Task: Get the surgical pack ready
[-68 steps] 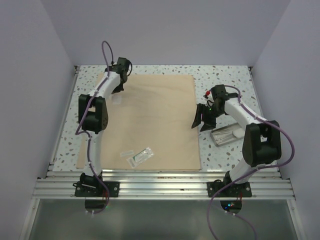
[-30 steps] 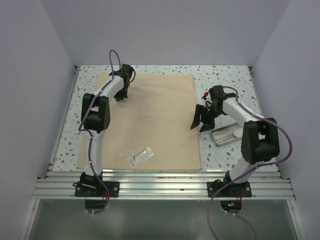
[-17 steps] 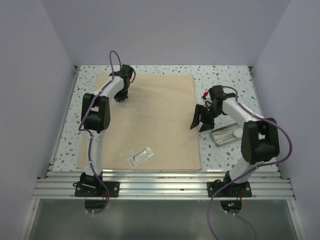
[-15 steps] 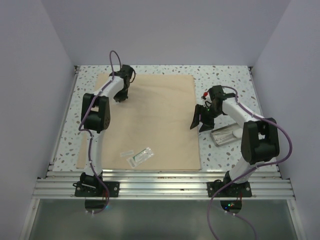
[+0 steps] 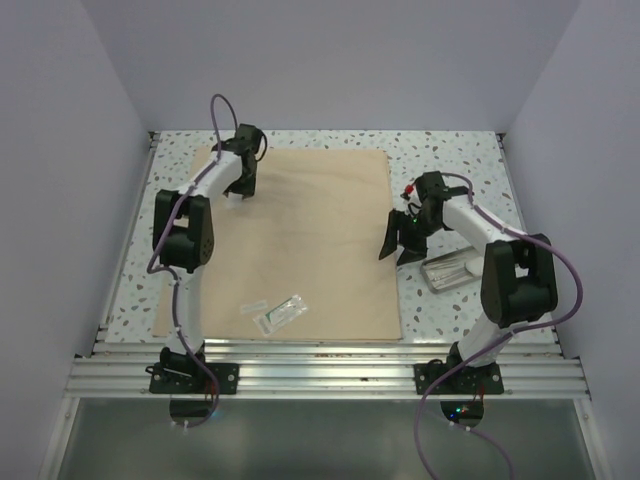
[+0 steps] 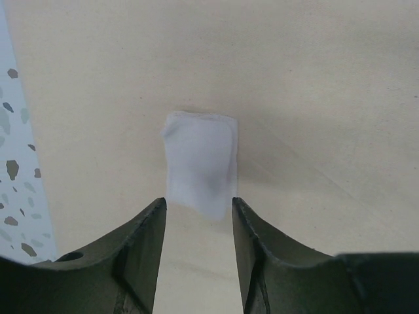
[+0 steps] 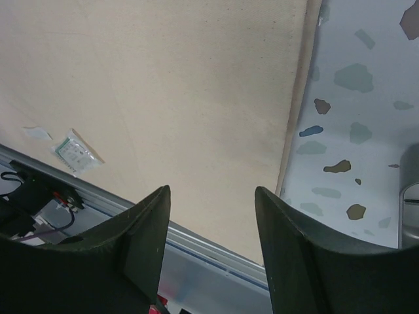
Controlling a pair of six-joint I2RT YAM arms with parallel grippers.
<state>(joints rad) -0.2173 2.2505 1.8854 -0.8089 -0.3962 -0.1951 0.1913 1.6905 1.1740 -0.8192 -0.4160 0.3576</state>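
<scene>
The surgical pack [image 5: 300, 240] is a big tan cloth sheet spread flat on the table. My left gripper [image 5: 239, 189] is low over its far left corner. In the left wrist view its jaws [image 6: 198, 203] stand open. A small white gauze pad [image 6: 200, 163] lies flat on the cloth [image 6: 314, 98] just ahead of them, its near end between the tips. My right gripper [image 5: 398, 240] hovers open and empty over the cloth's right edge [image 7: 296, 118]; in the right wrist view its jaws [image 7: 211, 190] hold nothing.
A small shiny metal tray [image 5: 450, 270] sits on the speckled table right of the cloth. A clear plastic pouch [image 5: 282, 312] and a smaller clear packet [image 5: 255, 306] lie near the cloth's front edge. An aluminium rail [image 5: 320, 352] runs along the near side.
My left gripper has gone from shut to open, letting go of the white gauze pad on the cloth, and its arm has shifted slightly. The right arm has barely moved.
</scene>
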